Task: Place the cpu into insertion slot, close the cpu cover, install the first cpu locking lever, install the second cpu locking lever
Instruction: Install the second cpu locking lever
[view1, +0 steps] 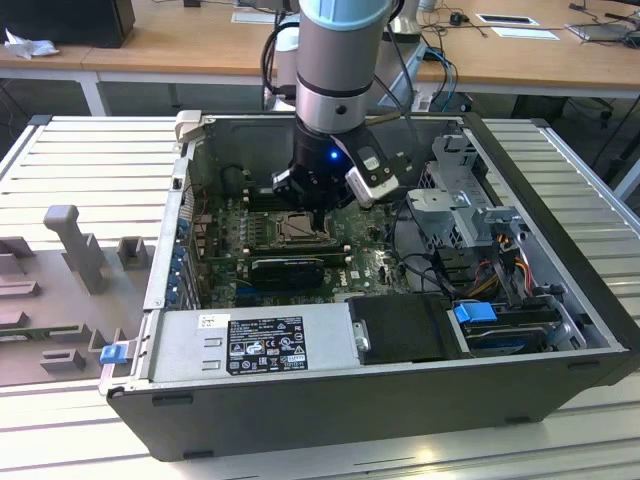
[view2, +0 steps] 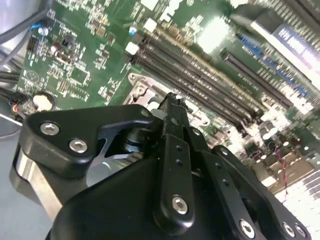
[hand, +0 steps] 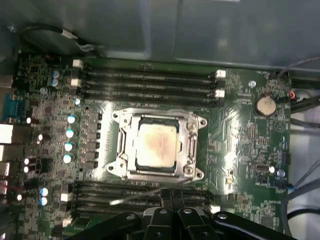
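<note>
The cpu apparently sits inside the insertion slot.

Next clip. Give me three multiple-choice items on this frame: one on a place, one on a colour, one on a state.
1. Where is the cpu? A on the bench; B in the insertion slot; C on the drive cage.
2. The circuit board is: A green; B red; C blue.
3. The cpu cover is: A standing upright; B taken off; C lying flat.
B: its silvery top sits inside the socket. A: green all around the socket. C: the frame lies flat around the chip.
</note>
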